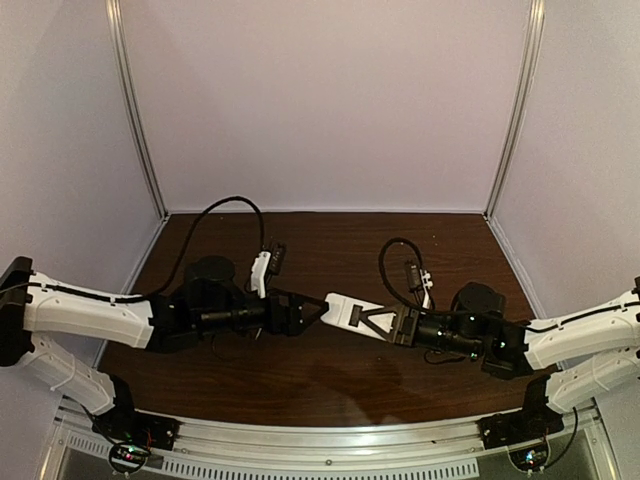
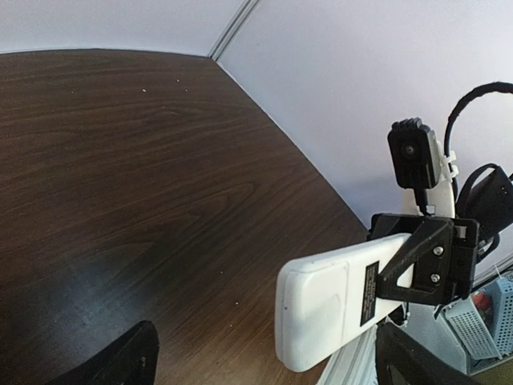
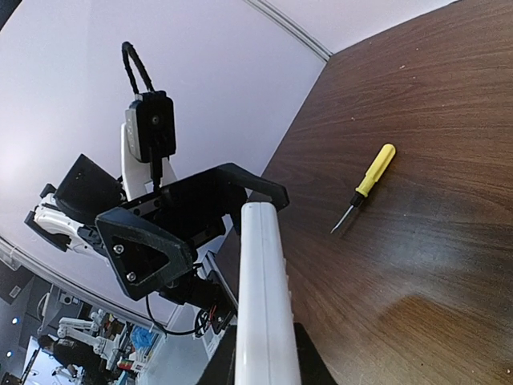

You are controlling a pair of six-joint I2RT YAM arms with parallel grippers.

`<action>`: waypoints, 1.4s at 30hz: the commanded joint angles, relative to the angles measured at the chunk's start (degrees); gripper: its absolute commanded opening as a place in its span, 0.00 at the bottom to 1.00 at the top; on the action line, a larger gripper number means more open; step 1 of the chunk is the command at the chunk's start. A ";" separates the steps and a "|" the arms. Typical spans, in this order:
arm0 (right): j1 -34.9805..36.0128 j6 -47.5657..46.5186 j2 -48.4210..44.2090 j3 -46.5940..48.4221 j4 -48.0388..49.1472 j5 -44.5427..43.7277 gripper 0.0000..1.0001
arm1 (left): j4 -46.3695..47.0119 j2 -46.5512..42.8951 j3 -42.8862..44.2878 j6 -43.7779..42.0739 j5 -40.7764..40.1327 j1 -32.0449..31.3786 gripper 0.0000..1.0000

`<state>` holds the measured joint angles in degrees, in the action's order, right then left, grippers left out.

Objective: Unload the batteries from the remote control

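Observation:
The white remote control (image 1: 352, 312) hangs above the middle of the table, back side up, its battery cover closed. My right gripper (image 1: 388, 324) is shut on its right half; in the right wrist view the remote (image 3: 261, 297) runs edge-on out of my right gripper (image 3: 264, 357). My left gripper (image 1: 308, 308) stands open at the remote's free left end. From the left wrist, the remote (image 2: 333, 309) lies between the wide-apart fingertips (image 2: 120, 361) without touching them. The batteries are hidden.
A yellow-handled screwdriver (image 3: 365, 186) lies on the brown table (image 1: 330, 240), off to one side of the remote. White walls enclose the table at the back and sides. Cables loop above both wrists.

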<state>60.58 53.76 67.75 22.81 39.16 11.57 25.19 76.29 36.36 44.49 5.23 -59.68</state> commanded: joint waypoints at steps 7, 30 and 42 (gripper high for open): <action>-0.71 2.69 -2.15 -2.59 -0.29 -2.69 0.00 | -3.85 8.60 8.77 -6.41 -0.08 -1.83 0.90; -0.88 3.51 -4.60 -4.17 -0.22 -2.77 0.00 | -6.07 14.99 14.30 -7.93 2.36 -2.81 0.70; -0.88 3.58 -6.58 -5.31 1.13 -2.29 0.00 | -6.37 15.89 14.88 -8.31 3.31 -2.89 0.50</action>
<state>59.88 57.23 63.16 18.02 36.86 8.93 19.16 91.07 50.09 37.12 8.08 -62.37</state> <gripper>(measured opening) 0.180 0.537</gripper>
